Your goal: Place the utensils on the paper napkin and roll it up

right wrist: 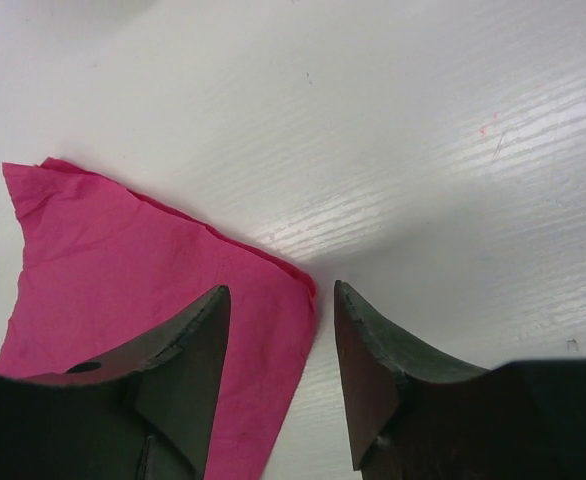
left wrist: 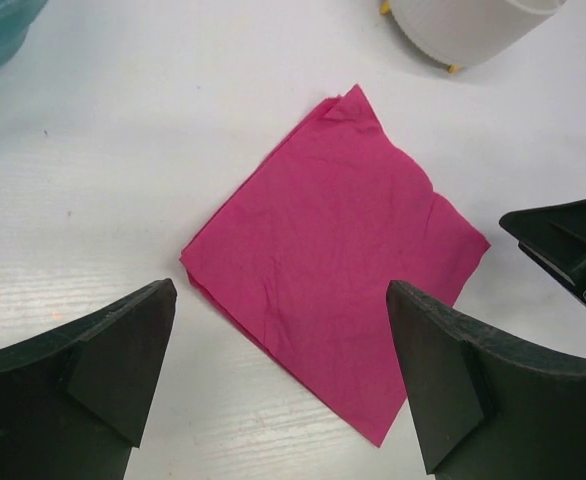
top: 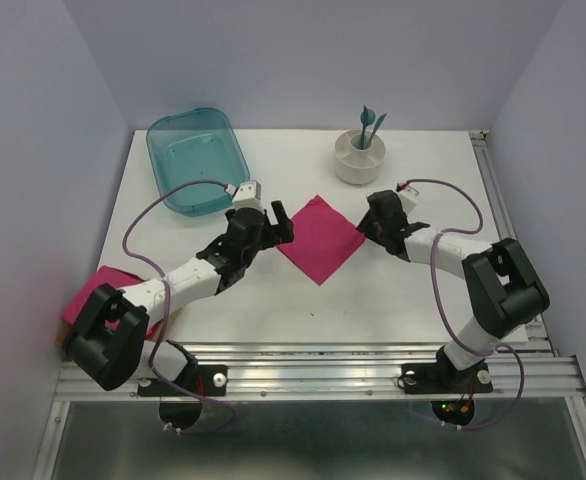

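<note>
The paper napkin (top: 320, 240) lies flat on the white table as a magenta diamond; it also shows in the left wrist view (left wrist: 338, 250) and the right wrist view (right wrist: 123, 270). The utensils (top: 370, 125) are dark teal and stand in a white cup (top: 360, 157) at the back. My left gripper (top: 277, 222) is wide open and empty at the napkin's left corner (left wrist: 281, 300). My right gripper (top: 367, 229) is open with a narrow gap, low over the napkin's right corner, one finger above the paper and one beside it (right wrist: 278, 300). Nothing is held.
A teal plastic tray (top: 193, 160) sits at the back left. A pile of pink napkins (top: 98, 290) lies at the table's left front edge beside the left arm's base. The white cup's base (left wrist: 473, 25) is just beyond the napkin.
</note>
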{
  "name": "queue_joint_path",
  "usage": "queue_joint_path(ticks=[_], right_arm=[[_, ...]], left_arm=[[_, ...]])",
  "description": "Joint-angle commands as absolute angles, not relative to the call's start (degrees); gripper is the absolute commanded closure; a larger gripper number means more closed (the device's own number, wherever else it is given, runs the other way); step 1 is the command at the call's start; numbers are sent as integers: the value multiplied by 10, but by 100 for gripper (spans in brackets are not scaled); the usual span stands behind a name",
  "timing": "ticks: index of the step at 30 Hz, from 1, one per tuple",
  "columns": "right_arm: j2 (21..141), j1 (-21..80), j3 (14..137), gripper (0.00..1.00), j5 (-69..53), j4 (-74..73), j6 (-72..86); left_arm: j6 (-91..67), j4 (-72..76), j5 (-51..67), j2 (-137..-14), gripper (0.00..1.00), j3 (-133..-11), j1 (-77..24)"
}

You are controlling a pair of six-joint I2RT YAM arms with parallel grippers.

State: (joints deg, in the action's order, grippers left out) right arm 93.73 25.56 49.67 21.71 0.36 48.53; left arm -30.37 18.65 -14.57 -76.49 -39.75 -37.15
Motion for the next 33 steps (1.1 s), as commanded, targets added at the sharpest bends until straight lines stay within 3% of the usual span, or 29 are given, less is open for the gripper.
queue_joint_path(ticks=[1, 3, 4, 5, 6, 18, 25, 33], right_arm=[[902, 254, 555, 48, 254, -13, 421], [893, 251, 575, 48, 253, -4, 388], [893, 250, 585, 48, 248, -4, 369], [896, 249, 614, 48, 244, 19, 335], [906, 245, 631, 48, 240, 18, 322], [1036, 165, 918, 44, 155, -54, 259], [1127, 139, 1042, 44, 142, -97, 242], [1169, 108, 1063, 44, 100, -73, 236]], left_arm=[[-270, 250, -182, -726, 6, -395, -374], [-245, 250, -203, -723, 17, -400, -373], [-236, 250, -211, -725, 17, -404, -374], [-228, 248, -225, -726, 16, -411, -374], [-223, 246, -235, -729, 1, -414, -374], [-207, 249, -279, -730, 1, -433, -374], [-184, 357, -191, -694, 1, -359, -372], [-171, 371, -156, -715, 1, -368, -372]])
